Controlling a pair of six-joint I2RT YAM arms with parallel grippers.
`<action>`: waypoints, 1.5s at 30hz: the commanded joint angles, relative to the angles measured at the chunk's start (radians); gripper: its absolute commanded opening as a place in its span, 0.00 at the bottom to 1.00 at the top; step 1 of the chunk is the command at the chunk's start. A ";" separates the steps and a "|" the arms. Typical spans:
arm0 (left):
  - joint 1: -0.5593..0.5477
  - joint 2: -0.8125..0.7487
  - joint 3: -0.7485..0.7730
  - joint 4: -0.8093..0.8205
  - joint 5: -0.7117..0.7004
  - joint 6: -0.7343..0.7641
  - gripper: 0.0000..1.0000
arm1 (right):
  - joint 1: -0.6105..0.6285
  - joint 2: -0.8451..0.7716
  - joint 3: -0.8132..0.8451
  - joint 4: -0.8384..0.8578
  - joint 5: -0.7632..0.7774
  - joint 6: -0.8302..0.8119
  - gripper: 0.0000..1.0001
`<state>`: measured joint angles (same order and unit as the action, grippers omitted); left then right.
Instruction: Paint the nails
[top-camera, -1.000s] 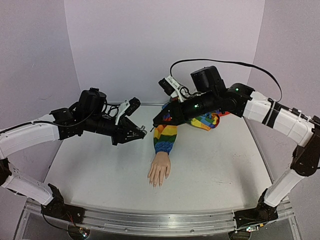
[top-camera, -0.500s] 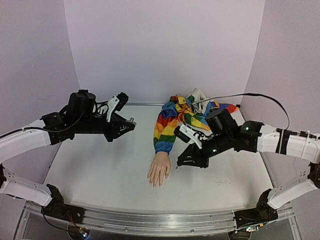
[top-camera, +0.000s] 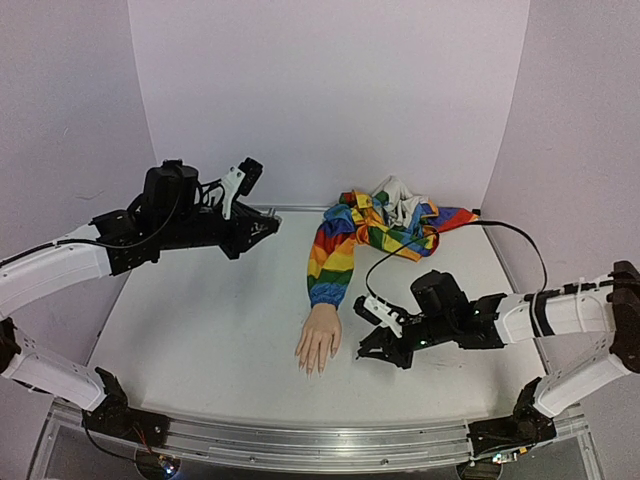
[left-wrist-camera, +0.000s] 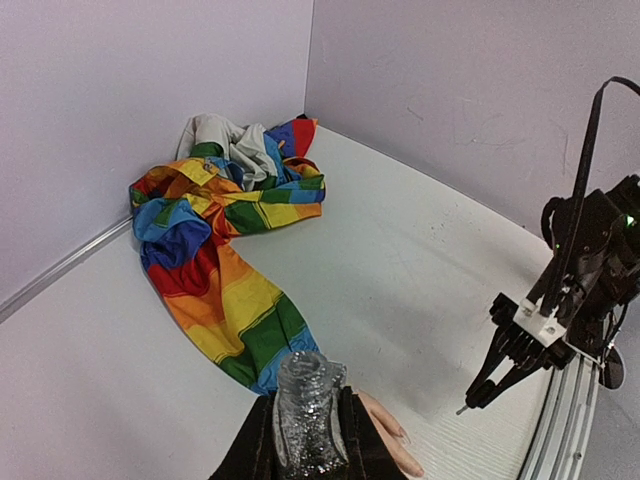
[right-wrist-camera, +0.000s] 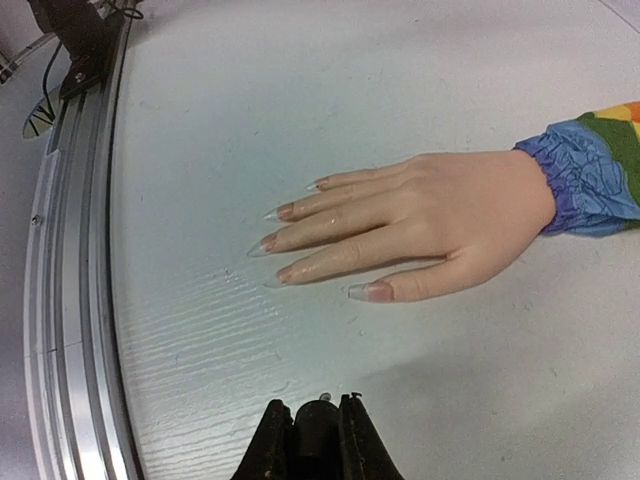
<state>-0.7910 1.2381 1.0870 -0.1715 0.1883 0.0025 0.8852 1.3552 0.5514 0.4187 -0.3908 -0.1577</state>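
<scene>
The nails are looking unpainted, pointing toward the near edge as the hand is lying palm down at the table's mid-front. The right gripper is hovering low just beside the thumb, its fingers clamped on a brush, probably lining up a first stroke. The left gripper, closed around a bottle, is keeping it well apart and out of the way. Compared with half a second ago, the right gripper is sitting lower and nearer the front, and the left slightly farther back.
</scene>
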 joint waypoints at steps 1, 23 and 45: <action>0.005 0.005 0.073 0.075 -0.009 -0.004 0.00 | 0.001 0.084 0.025 0.167 -0.007 -0.030 0.00; 0.006 -0.092 -0.041 0.145 -0.085 0.097 0.00 | 0.017 0.229 0.103 0.241 0.019 -0.074 0.00; 0.006 -0.089 -0.053 0.149 -0.069 0.085 0.00 | 0.023 0.286 0.079 0.333 0.050 -0.068 0.00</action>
<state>-0.7910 1.1698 1.0317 -0.0853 0.1173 0.0814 0.9001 1.6375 0.6270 0.7273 -0.3397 -0.2241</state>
